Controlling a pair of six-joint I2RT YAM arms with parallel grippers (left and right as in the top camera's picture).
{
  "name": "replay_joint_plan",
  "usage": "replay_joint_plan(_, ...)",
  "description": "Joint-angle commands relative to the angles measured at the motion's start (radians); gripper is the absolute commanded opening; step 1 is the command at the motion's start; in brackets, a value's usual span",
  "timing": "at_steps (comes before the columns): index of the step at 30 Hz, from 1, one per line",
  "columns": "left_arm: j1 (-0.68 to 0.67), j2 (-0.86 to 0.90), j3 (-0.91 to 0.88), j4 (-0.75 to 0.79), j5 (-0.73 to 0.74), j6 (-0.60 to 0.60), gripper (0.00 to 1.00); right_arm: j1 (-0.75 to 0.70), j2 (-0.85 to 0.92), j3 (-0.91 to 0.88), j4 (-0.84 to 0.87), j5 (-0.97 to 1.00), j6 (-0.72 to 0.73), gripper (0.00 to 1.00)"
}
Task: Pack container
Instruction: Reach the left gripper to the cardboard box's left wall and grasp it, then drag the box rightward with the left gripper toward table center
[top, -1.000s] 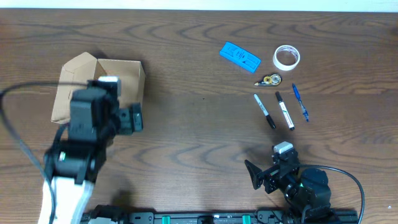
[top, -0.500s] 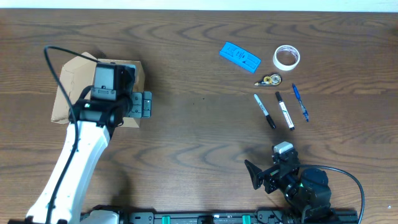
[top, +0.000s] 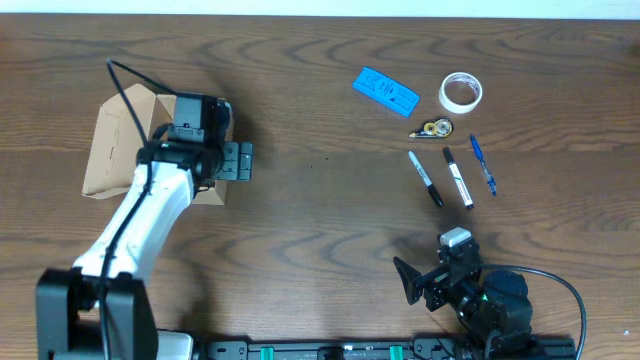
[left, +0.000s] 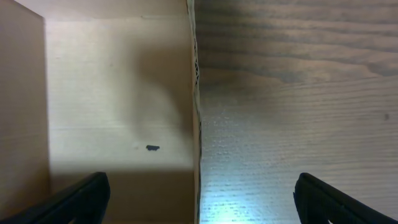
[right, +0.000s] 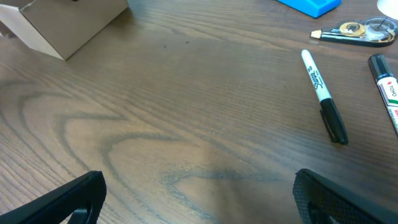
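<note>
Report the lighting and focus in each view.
Overhead: even light, sharp, soft shadow beside the container. Left wrist: a bright glare patch on the table next to the container wall, a shadow across the container floor, fingertips dark. Right wrist: the near marker is sharp, the fingers blurred and dark.

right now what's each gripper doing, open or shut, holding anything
left gripper: open, empty, straddling the container wall.
right gripper: open, empty, above the table.

The table (top: 320, 230) was dark wood-grain with a faint sheen. The box (left: 118, 93) under the left gripper (left: 199, 193) was matt tan cardboard. Beyond the right gripper (right: 199, 193), a marker (right: 323, 96) looked like glossy plastic.
</note>
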Motion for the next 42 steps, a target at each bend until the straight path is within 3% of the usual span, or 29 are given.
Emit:
replay_joint_plan(1, 0.002, 0.039, 0.019, 0.018, 0.003, 0.016, 1.00, 0.016, -0.007, -0.004, 0.002, -0.008, 0.009, 0.99)
replay_joint_plan(2, 0.002, 0.048, 0.019, 0.023, 0.003, 0.017, 0.87, 0.016, -0.007, -0.004, 0.002, -0.008, 0.009, 0.99)
replay_joint_plan(3, 0.002, 0.058, 0.019, 0.029, 0.002, 0.017, 0.64, 0.016, -0.007, -0.004, 0.002, -0.008, 0.009, 0.99)
replay_joint_plan(4, 0.002, 0.064, 0.019, 0.032, 0.002, 0.017, 0.34, 0.016, -0.007, -0.004, 0.002, -0.008, 0.009, 0.99)
replay_joint_plan(6, 0.002, 0.067, 0.019, 0.034, 0.002, 0.016, 0.06, 0.016, -0.007, -0.004, 0.002, -0.008, 0.009, 0.99)
replay_joint_plan(16, 0.002, 0.035, 0.020, 0.057, 0.027, 0.053, 0.06, 0.016, -0.007, -0.004, 0.002, -0.008, 0.009, 0.99)
replay_joint_plan(26, -0.048, -0.085, 0.020, 0.022, 0.225, 0.333, 0.05, 0.016, -0.007, -0.004, 0.002, -0.008, 0.009, 0.99)
replay_joint_plan(33, -0.196, -0.147, 0.020, -0.058, 0.246, 0.524, 0.05, 0.016, -0.007, -0.004, 0.002, -0.008, 0.009, 0.99)
replay_joint_plan(38, -0.307, -0.148, 0.020, -0.153, 0.407, 0.803, 0.05, 0.016, -0.007, -0.004, 0.002, -0.008, 0.009, 0.99)
replay_joint_plan(42, -0.372, -0.148, 0.020, -0.208, 0.465, 0.947, 0.05, 0.016, -0.007, -0.004, 0.002, -0.008, 0.009, 0.99)
